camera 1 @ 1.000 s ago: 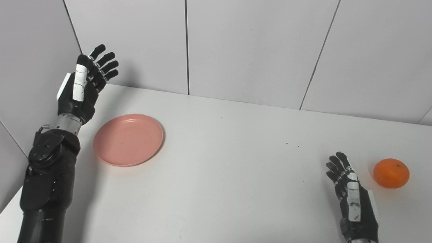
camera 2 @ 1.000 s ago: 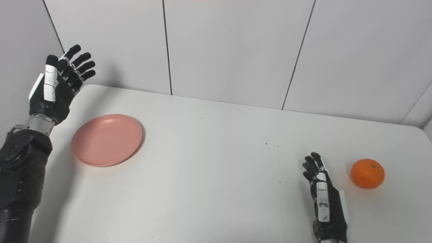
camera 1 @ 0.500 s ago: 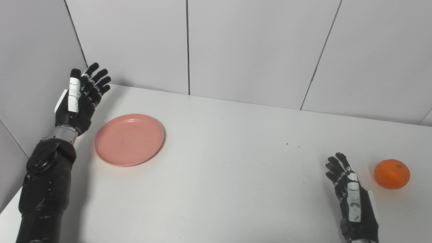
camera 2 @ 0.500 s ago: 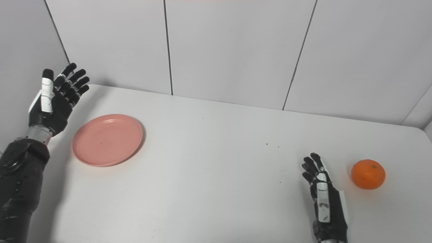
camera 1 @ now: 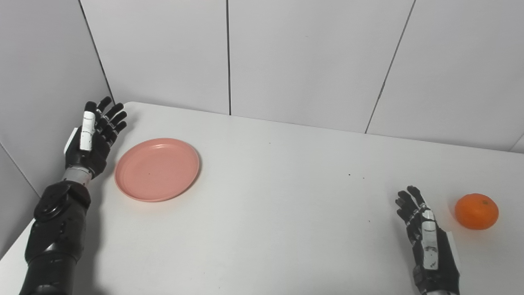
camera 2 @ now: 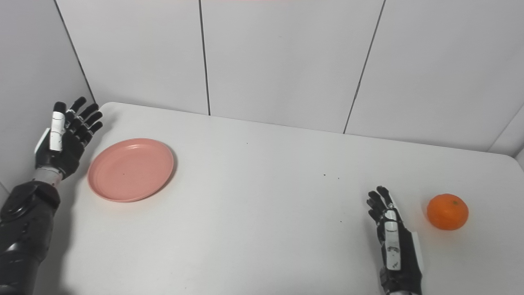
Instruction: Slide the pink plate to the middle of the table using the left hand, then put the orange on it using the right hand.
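Observation:
The pink plate (camera 1: 157, 169) lies flat on the white table (camera 1: 270, 196) at the left. My left hand (camera 1: 93, 137) is open, fingers spread, just left of the plate's rim and apart from it. The orange (camera 1: 476, 211) sits on the table at the right. My right hand (camera 1: 425, 241) is open and empty, low over the table, a short way left of the orange and apart from it. The plate (camera 2: 130, 169), the orange (camera 2: 447, 211), the left hand (camera 2: 66, 135) and the right hand (camera 2: 392, 241) also show in the right eye view.
Grey panelled walls (camera 1: 303, 57) stand close behind the table and along its left side (camera 1: 37, 82). A few dark specks (camera 1: 349, 175) mark the table's middle. The table's right back corner (camera 2: 509, 155) shows in the right eye view.
My left hand has come down and a little left, from raised above the table's back corner to the plate's left side. The right hand, plate and orange have not moved.

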Controlling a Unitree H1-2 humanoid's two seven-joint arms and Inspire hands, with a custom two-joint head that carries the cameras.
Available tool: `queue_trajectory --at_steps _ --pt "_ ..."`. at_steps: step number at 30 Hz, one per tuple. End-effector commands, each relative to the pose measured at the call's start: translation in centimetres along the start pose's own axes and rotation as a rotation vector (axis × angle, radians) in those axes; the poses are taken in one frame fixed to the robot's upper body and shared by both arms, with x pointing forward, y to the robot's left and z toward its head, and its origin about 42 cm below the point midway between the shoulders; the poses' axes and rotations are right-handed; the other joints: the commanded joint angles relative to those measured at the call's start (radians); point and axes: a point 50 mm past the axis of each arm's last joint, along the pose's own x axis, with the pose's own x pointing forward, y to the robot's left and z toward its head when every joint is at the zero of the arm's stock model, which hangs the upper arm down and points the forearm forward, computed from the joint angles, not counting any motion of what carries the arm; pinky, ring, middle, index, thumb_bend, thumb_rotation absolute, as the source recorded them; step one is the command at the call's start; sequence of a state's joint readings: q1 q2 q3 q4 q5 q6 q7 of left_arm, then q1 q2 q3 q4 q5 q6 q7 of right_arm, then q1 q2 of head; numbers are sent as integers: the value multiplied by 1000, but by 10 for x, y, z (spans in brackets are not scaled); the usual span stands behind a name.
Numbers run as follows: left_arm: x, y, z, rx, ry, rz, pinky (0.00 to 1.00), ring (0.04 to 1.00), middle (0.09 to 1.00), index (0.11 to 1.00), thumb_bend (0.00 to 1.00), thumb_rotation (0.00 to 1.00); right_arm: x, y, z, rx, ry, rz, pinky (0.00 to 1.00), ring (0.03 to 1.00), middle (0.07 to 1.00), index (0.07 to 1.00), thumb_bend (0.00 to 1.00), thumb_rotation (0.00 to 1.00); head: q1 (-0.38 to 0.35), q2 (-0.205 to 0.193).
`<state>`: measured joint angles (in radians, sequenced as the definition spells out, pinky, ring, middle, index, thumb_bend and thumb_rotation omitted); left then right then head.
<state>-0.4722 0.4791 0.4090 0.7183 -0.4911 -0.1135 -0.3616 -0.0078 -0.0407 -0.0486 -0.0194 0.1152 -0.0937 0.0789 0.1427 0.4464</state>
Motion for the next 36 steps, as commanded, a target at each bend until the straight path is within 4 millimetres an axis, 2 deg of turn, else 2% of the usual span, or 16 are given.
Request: queue_trajectory --at_steps 1,4,5,11,17,23,26,30,36 --pt "20 5 37 33 -120 -38 908 877 861 864 1000 750 -30 3 -37 48 156 -16 943 902 885 910 652 1000 -2 3" --pt "21 12 28 38 -107 -36 886 852 843 845 1000 754 -30 3 -36 51 160 -21 941 900 883 909 644 1000 0 4" --pt "21 13 25 43 -100 -29 844 834 831 851 995 766 -30 3 -36 54 159 -20 941 900 882 908 649 1000 0 4" --pt "14 21 5 65 -63 -28 749 802 823 827 968 774 -30 2 -37 46 158 -17 936 898 884 912 651 1000 0 5" --pt "9 22 -13 80 -19 -35 719 776 803 831 966 781 -30 2 -36 53 163 -18 938 898 885 909 656 1000 -2 10" --pt "7 1 -24 59 -9 -73 795 820 827 845 984 773 -30 3 -36 46 162 -16 928 896 887 910 668 1000 -7 14" --pt "5 -11 -23 60 -15 -94 896 877 870 897 946 814 -30 5 -36 48 161 -16 924 893 884 910 671 1000 -10 16" --pt "2 -21 -22 64 -8 -112 962 909 888 920 906 859 -29 6 -35 47 161 -15 927 894 883 911 671 1000 -13 17" --pt "-4 -30 -23 75 17 -124 974 908 896 900 925 868 -29 7 -34 42 162 -16 921 891 879 908 677 1000 -15 21"
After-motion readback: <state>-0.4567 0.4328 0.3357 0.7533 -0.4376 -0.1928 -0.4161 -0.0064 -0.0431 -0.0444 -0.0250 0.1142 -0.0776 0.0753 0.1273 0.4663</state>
